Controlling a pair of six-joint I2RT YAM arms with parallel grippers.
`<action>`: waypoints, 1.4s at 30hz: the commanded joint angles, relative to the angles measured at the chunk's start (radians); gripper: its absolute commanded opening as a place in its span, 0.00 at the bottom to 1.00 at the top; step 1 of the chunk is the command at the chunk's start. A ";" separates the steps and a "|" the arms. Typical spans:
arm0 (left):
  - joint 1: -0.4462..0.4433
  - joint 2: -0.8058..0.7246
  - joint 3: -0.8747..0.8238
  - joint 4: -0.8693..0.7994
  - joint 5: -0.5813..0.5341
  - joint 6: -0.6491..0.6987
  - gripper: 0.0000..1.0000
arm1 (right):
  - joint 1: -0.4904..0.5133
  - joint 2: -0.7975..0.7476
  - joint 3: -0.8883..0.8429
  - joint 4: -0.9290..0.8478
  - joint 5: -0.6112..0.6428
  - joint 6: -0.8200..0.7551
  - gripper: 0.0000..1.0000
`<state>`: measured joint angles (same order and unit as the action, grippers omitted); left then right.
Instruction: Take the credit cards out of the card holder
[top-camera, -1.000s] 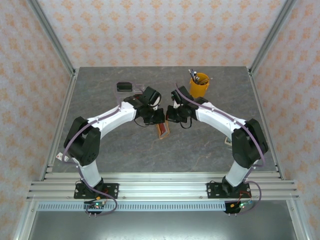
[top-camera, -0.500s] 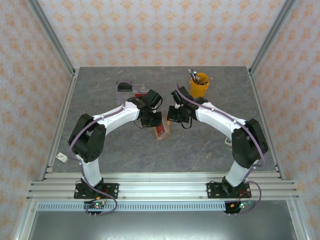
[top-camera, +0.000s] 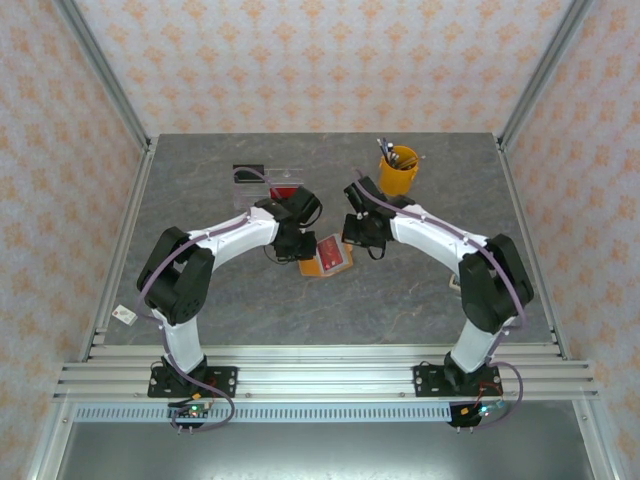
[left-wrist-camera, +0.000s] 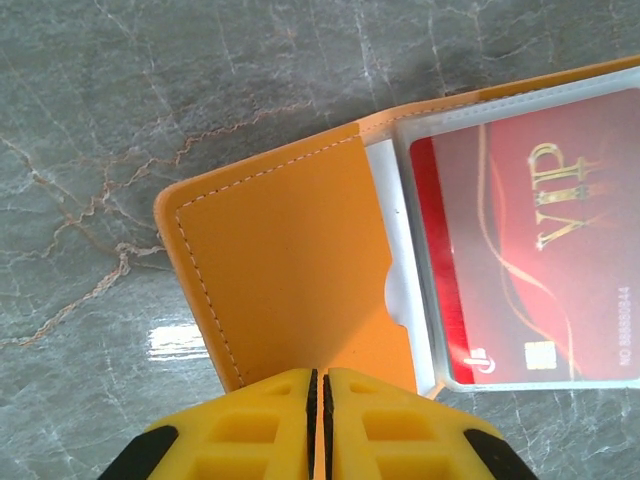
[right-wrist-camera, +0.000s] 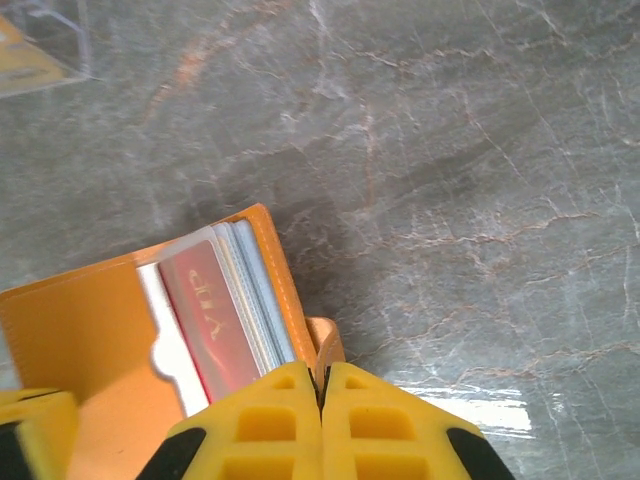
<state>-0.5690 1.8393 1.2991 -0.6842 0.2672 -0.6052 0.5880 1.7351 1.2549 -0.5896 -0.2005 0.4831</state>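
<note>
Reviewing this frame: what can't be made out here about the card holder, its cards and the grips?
- Card count: in the right wrist view the sleeves behind the red card are seen edge-on.
- Red card's far end: cut off by the left wrist frame edge.
- Grip on the card holder: left fingers and right fingers cover the contact.

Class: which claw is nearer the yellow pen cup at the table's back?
Right. The right claw sits just in front-left of the pen cup, at the right edge of the card holder; the left claw is farther left, across it.
</note>
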 joint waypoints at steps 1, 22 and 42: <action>0.005 0.022 -0.022 0.006 -0.030 -0.022 0.15 | -0.008 0.042 -0.034 -0.026 0.046 0.018 0.00; 0.011 0.038 -0.031 0.060 0.020 -0.036 0.13 | -0.006 -0.083 0.030 -0.098 -0.063 0.012 0.24; 0.011 0.028 -0.042 0.074 0.008 -0.053 0.11 | 0.047 0.102 0.067 -0.054 -0.079 0.017 0.10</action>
<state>-0.5671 1.9026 1.2667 -0.6170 0.2905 -0.6395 0.6323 1.8019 1.2747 -0.6422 -0.3115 0.4866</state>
